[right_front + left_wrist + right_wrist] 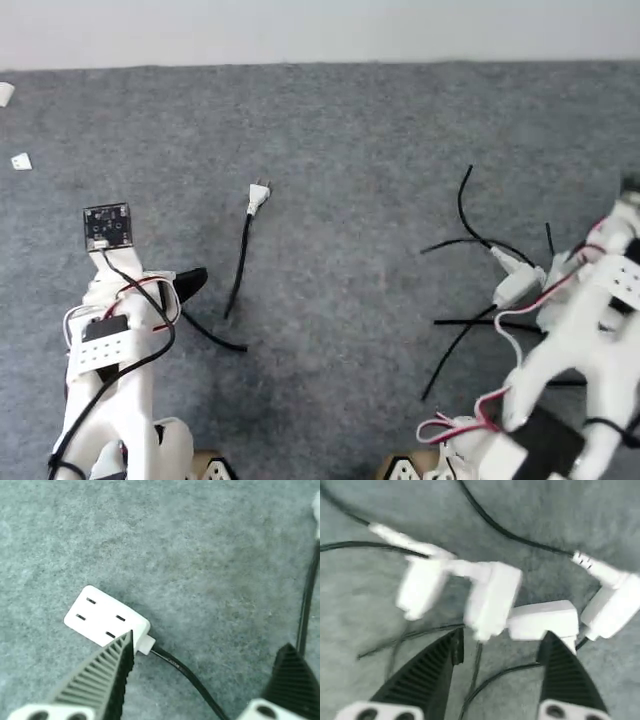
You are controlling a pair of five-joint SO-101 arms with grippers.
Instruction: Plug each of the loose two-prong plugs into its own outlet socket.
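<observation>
A white outlet block (106, 620) with two pairs of slots lies on the grey carpet, its black cord (185, 672) trailing away. My left gripper (207, 642) hangs open just above it, one fingertip (125, 645) over the block's cord end. In the high view a loose white two-prong plug (258, 197) with a black cord lies mid-table, beyond my left gripper (180, 287). My right gripper (504, 637) is open over a tangle of white plugs and outlet blocks (492, 597), one block (542, 620) lying between its fingers. The same tangle (515, 282) sits at the right.
Black cords (470, 215) spread over the carpet around the right-hand tangle. Two small white scraps (20, 161) lie at the far left. The carpet between the two arms is open floor.
</observation>
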